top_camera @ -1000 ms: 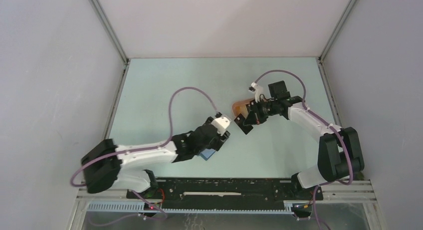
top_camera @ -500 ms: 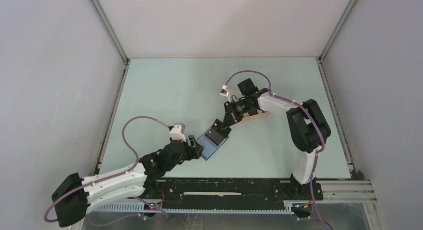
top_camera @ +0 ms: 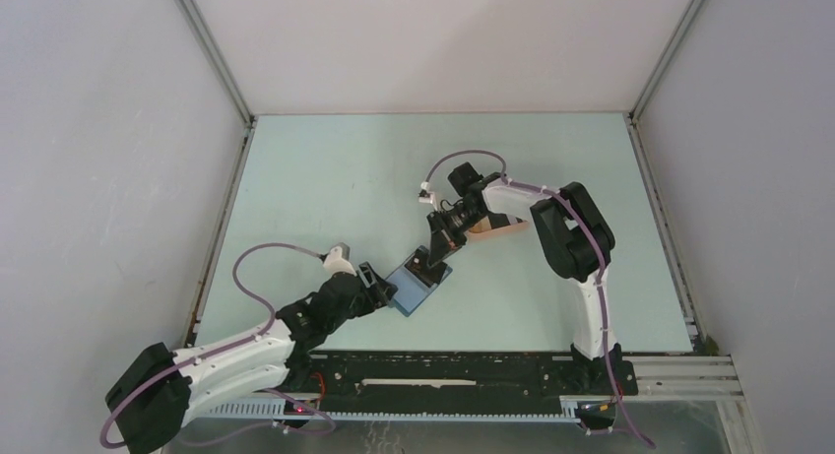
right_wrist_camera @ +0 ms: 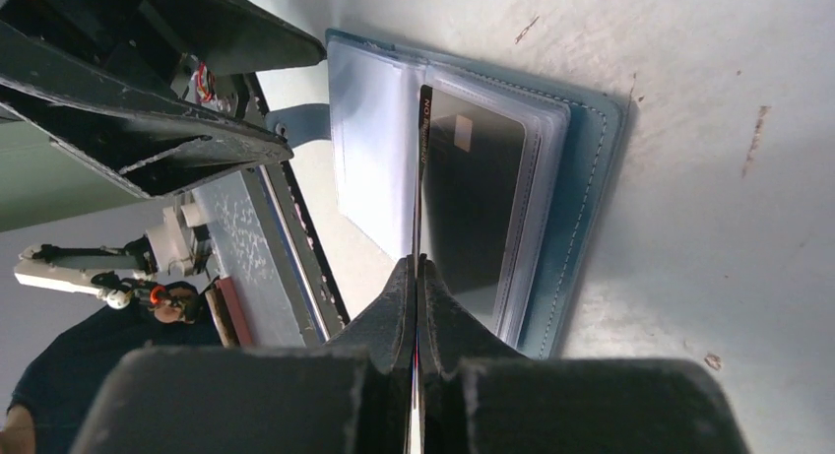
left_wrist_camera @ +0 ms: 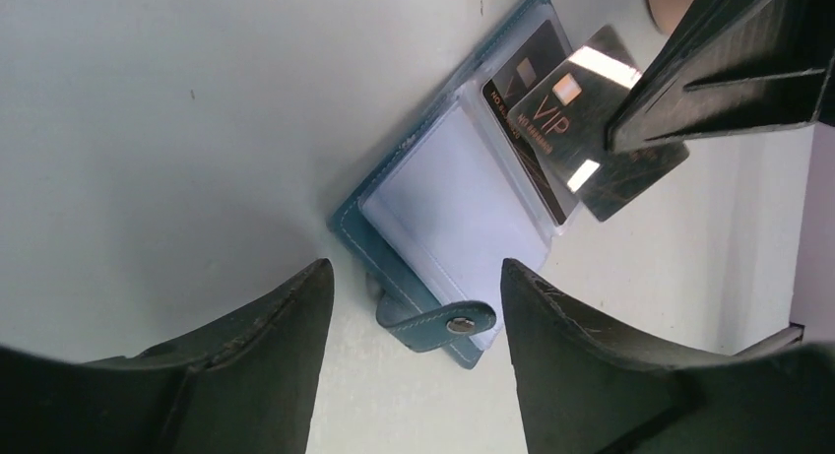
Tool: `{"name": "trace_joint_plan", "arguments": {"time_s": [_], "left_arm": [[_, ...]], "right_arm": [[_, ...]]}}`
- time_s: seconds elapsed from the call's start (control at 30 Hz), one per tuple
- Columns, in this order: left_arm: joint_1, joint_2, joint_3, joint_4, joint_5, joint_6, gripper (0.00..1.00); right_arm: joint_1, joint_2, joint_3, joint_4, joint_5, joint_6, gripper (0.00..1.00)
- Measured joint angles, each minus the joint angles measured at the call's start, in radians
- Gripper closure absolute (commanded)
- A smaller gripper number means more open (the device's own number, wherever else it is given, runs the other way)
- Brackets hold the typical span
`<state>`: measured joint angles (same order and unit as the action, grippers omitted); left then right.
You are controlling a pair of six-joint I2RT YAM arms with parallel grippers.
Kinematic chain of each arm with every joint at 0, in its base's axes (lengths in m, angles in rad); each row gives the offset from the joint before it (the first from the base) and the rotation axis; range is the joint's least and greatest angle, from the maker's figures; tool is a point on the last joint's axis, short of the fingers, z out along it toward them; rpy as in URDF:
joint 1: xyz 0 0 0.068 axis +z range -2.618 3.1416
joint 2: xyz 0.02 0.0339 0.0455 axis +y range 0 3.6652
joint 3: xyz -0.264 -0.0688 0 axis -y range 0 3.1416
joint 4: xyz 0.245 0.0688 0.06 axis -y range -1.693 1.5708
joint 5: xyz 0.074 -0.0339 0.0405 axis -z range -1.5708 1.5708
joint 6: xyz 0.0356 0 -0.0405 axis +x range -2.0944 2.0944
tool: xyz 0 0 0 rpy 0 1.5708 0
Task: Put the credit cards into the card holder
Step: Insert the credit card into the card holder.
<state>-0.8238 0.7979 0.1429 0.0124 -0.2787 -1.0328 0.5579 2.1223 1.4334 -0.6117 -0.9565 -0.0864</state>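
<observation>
Left gripper (left_wrist_camera: 414, 269) sat low over the counter (top_camera: 325, 178), jaws wide, nothing between them. Both fingers were clear of everything; no contact seen.

Card holder (left_wrist_camera: 443, 208) lay flat on the counter just ahead of the left fingertips, opened out with the lighter clear sleeves facing up. Its snap strap (left_wrist_camera: 438, 321) stuck out from the edge nearest the left gripper, roughly centred between the two fingertips.

A second dark card (left_wrist_camera: 520, 75) was already seated in a clear sleeve on the half of the holder farther from the left gripper.

Right gripper (right_wrist_camera: 417, 262) was on the far side of the holder from the left gripper, pointing down at it. Its jaws were clamped flat on the black VIP card (left_wrist_camera: 561, 129), pinching one end. The free end reached past the fingertips and over the holder. From the right wrist the card showed edge-on, lined up about where the empty sleeve page met the filled one. Its leading corner overlapped the filled sleeve in the left wrist view. Could not tell whether the edge had entered a pocket or only rested on top.

Peach tray (top_camera: 507, 228) sat on the counter behind the right gripper, mostly hidden by that arm.
</observation>
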Motion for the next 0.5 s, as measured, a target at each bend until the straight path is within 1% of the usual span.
{"name": "trace_joint_plan", "arguments": {"time_s": [0.27,0.4,0.5], "left_arm": [[0.037,0.092,0.002,0.089,0.038,-0.033,0.41],[0.047,0.126,0.004,0.111,0.048,-0.032,0.46],[0.053,0.15,0.011,0.121,0.055,-0.032,0.48]], "right_arm": [[0.013,0.048,0.021,-0.05,-0.027,-0.019,1.0],[0.014,0.057,0.028,-0.064,-0.045,-0.024,1.0],[0.017,0.064,0.034,-0.067,-0.056,-0.029,1.0]]}}
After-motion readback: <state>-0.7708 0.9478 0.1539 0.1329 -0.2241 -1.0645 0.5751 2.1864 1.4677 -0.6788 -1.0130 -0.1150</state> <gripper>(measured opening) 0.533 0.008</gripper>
